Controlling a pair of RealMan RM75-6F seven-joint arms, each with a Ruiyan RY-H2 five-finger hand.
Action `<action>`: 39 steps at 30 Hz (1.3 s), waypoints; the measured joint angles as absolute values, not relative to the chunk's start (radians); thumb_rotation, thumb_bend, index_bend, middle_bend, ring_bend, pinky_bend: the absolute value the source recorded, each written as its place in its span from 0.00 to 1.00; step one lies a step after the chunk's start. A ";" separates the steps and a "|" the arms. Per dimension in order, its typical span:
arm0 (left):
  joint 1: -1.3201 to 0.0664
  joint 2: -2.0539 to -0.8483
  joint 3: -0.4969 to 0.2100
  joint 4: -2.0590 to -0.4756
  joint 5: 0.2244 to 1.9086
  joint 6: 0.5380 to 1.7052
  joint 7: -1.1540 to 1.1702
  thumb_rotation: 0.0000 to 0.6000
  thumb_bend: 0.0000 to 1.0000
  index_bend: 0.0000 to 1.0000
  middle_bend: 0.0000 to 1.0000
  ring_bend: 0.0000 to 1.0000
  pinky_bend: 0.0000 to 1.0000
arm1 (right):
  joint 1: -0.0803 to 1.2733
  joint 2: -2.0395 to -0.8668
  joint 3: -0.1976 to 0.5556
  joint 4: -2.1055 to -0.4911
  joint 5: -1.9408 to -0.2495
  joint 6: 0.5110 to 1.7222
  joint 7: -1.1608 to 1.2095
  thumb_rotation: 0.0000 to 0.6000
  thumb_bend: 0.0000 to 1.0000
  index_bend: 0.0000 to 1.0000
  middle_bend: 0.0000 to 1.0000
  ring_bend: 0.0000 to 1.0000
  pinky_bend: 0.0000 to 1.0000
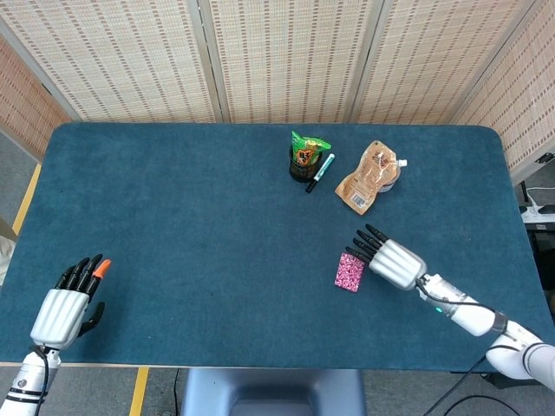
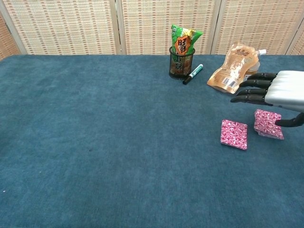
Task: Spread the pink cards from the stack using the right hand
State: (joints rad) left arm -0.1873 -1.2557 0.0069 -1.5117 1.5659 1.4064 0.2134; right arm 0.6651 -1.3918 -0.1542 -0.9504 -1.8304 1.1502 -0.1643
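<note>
A single pink patterned card (image 2: 233,134) lies flat on the blue table (image 2: 118,142), also seen as the pink card (image 1: 349,271) in the head view. Just to its right sits the pink stack (image 2: 268,123), partly under my right hand (image 2: 280,92). That hand hovers over the stack with its fingers (image 2: 251,90) stretched out and apart, and its thumb (image 2: 289,122) lies against the stack's right edge. From the head camera the right hand (image 1: 392,260) hides the stack. My left hand (image 1: 68,302) hovers open at the table's front left corner, holding nothing.
At the back of the table stands a black cup (image 2: 181,64) with a green snack packet (image 2: 184,40) in it. A marker (image 2: 193,74) lies beside the cup, and a brown pouch (image 2: 232,66) lies just behind my right hand.
</note>
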 measured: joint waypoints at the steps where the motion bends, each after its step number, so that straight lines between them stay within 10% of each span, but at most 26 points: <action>1: -0.187 -1.257 0.008 -1.512 1.567 1.406 0.215 1.00 0.46 0.00 0.01 0.06 0.18 | 0.663 -1.388 -0.158 -0.935 -1.832 1.152 -0.154 1.00 0.23 0.00 0.09 0.00 0.08; 39: -0.192 -1.262 0.005 -1.510 1.554 1.394 0.228 1.00 0.46 0.00 0.02 0.06 0.18 | 0.639 -1.552 -0.206 -0.624 -1.853 1.157 -0.018 1.00 0.23 0.22 0.19 0.02 0.11</action>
State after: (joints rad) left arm -0.1916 -1.2618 0.0053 -1.5103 1.5538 1.3940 0.2279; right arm 0.6388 -1.5524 -0.2064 -0.6239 -1.8530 1.1573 -0.0177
